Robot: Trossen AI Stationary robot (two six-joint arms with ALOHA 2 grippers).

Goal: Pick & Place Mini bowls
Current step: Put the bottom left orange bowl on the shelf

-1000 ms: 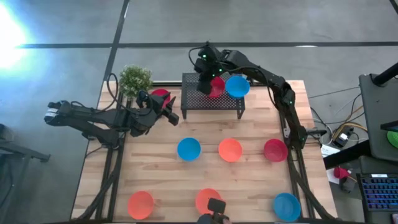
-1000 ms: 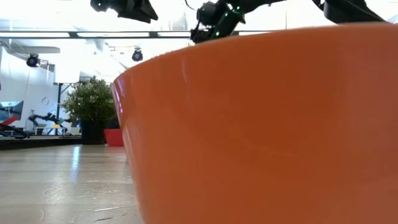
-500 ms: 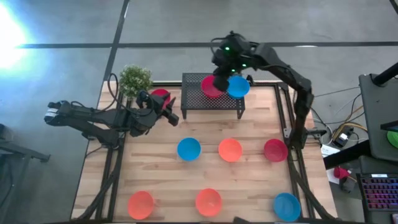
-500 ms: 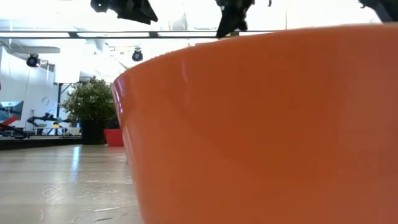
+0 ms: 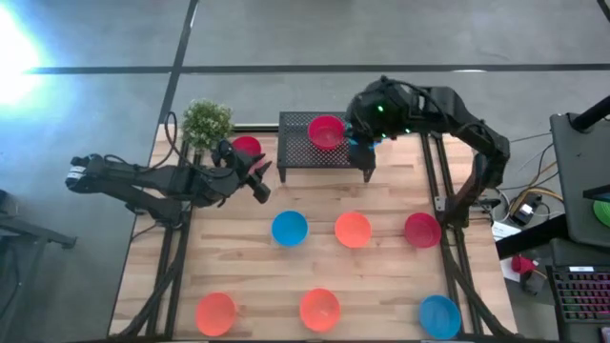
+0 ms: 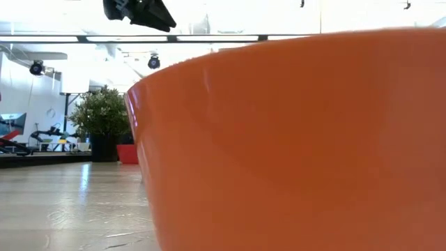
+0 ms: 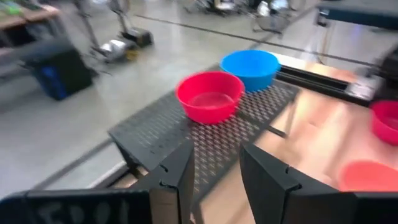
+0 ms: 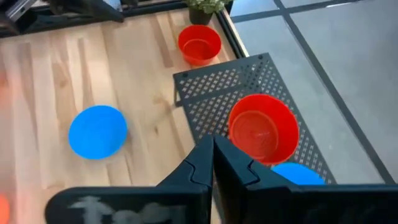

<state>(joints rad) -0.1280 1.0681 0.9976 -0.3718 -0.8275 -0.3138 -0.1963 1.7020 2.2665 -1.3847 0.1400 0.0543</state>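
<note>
Bowls of thin glossy plastic like these should be light, fairly stiff and slippery, so a pinch over the rim, one finger inside and one outside the wall, looks the surest hold. Each is round with no long axis, and all sit upright, mouths up. A red bowl (image 5: 326, 131) and a blue bowl (image 7: 250, 68) rest side by side on the black mesh rack (image 5: 295, 152) by the table's (image 5: 381, 276) far edge; a further red bowl (image 5: 246, 146) stands near the potted plant (image 5: 207, 122), and six more lie in two rows toward the near edge. The right gripper (image 5: 360, 133) hangs above the rack's right end, fingers pressed together and empty. The left gripper (image 5: 259, 181), fingers apart and empty, waits near the table's left edge.
</note>
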